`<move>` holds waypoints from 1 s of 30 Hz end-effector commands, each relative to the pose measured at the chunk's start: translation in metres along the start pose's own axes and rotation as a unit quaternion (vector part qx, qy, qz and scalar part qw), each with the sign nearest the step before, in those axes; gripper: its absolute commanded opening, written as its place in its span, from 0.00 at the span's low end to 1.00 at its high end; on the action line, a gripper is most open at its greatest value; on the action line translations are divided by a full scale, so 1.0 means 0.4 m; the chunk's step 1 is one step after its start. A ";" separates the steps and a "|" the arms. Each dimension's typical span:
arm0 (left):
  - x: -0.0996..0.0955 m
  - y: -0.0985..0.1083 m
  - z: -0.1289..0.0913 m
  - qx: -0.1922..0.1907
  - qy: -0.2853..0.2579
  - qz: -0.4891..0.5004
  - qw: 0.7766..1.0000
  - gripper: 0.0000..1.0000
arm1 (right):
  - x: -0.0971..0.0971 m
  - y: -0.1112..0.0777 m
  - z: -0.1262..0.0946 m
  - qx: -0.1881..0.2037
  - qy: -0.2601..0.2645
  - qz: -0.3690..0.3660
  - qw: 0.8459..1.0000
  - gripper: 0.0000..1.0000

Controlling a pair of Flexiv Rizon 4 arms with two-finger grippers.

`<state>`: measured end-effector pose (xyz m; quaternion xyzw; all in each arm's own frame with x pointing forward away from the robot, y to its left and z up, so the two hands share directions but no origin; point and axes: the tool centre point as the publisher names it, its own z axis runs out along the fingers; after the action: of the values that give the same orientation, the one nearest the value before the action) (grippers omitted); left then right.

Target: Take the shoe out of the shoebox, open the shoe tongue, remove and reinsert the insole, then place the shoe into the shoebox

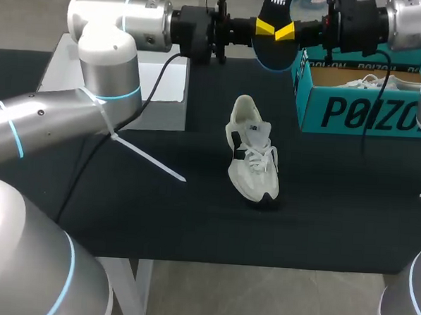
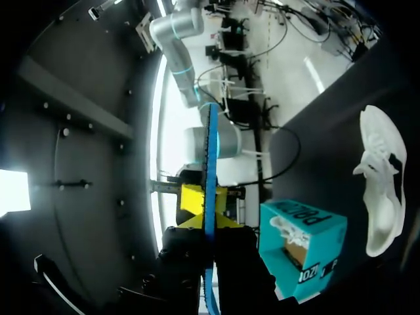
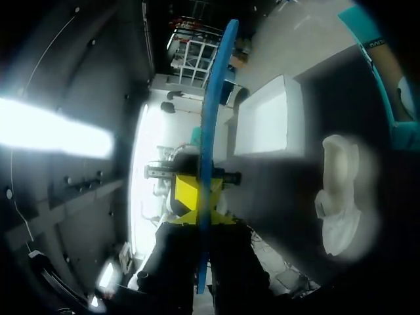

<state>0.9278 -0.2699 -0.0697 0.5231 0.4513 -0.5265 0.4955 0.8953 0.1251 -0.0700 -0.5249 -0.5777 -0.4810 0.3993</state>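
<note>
Table [image 1: 335, 206]: black top, below both claws, which meet high over its far edge.
Shoebox [image 1: 354, 112]: teal and open, under the right claw's arm. The left wrist view [image 2: 305, 243] shows it whole, beside and below that claw. The right wrist view catches only a teal edge [image 3: 374, 59].
White box [image 1: 165, 81]: open, standing on the table under the left claw's arm. Only the right wrist view [image 3: 262, 125] shows it clearly, ahead of that claw.
Shoe [image 1: 253, 156]: white sneaker with dark patches, out of the box, on the table well below the two claws and apart from both [image 2: 380, 177] [image 3: 338, 197].
Second shoe [image 1: 370, 82]: white, lying inside the shoebox. The left wrist view also shows it [image 2: 285, 226].
Insole [image 1: 272, 55]: held in the air between the claws. The head view shows its black face, the wrist views only its blue edge [image 2: 210, 151] [image 3: 215, 92].
Left claw [image 1: 265, 26]: yellow tips pressed on the insole from both sides [image 2: 203, 210].
Right claw [image 1: 284, 31]: facing the left one and pinching the same insole [image 3: 200, 203].
</note>
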 end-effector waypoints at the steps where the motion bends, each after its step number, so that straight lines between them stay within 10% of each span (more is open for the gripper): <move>1: -0.008 -0.006 -0.004 0.012 0.010 0.005 1.000 1.00 | -0.019 0.002 0.007 -0.002 -0.001 0.004 1.000 0.00; 30: 0.081 -0.178 -0.552 0.001 0.234 -0.043 0.971 1.00 | -0.045 0.064 -0.029 -0.049 -0.015 -0.063 0.997 0.00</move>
<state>0.9045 -0.0764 -0.1241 0.6188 0.5634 -0.4252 0.3448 0.9226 0.1096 -0.0828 -0.5120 -0.5894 -0.5278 0.3345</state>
